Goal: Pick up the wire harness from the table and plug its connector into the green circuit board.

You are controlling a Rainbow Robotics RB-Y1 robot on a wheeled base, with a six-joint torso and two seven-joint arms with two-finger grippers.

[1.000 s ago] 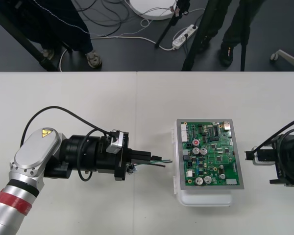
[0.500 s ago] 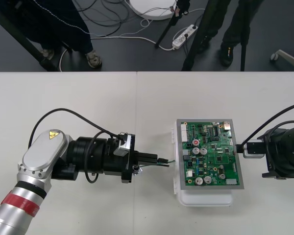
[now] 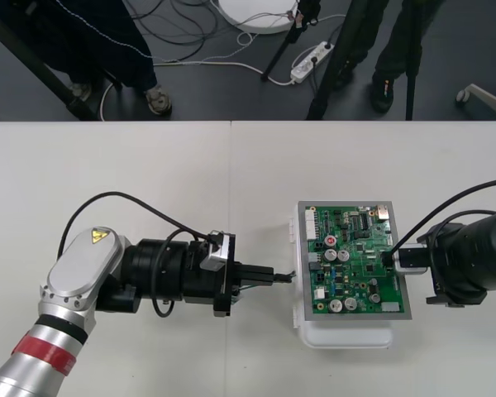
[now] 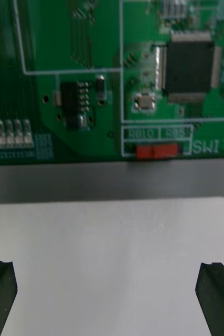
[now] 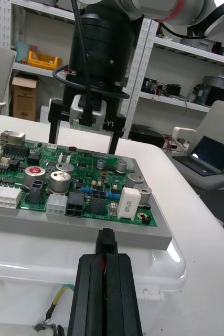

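The circuit board (image 3: pixel 354 258) is green, traced with thin white lines and dotted with black chips, silver cans and a small red block (image 4: pixel 155 151). Its frame is grey and its base (image 3: pixel 347 337) is white. The bench (image 3: pixel 132 182) is plain off-white. The left pincer (image 3: pixel 273 275) and the right pincer (image 4: pixel 106 268) have black fingers. The plug (image 5: pixel 107 240) is black, and a wire (image 5: pixel 59 295) near it is yellow-green. The left arm (image 3: pixel 74 281) is silver with a red ring (image 3: pixel 51 354) and a yellow triangle sticker (image 3: pixel 94 238).

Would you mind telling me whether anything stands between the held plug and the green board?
Nothing visible does. The left end effector holds the plug just short of the near edge of the green circuit board; the right end effector sits at the far edge.
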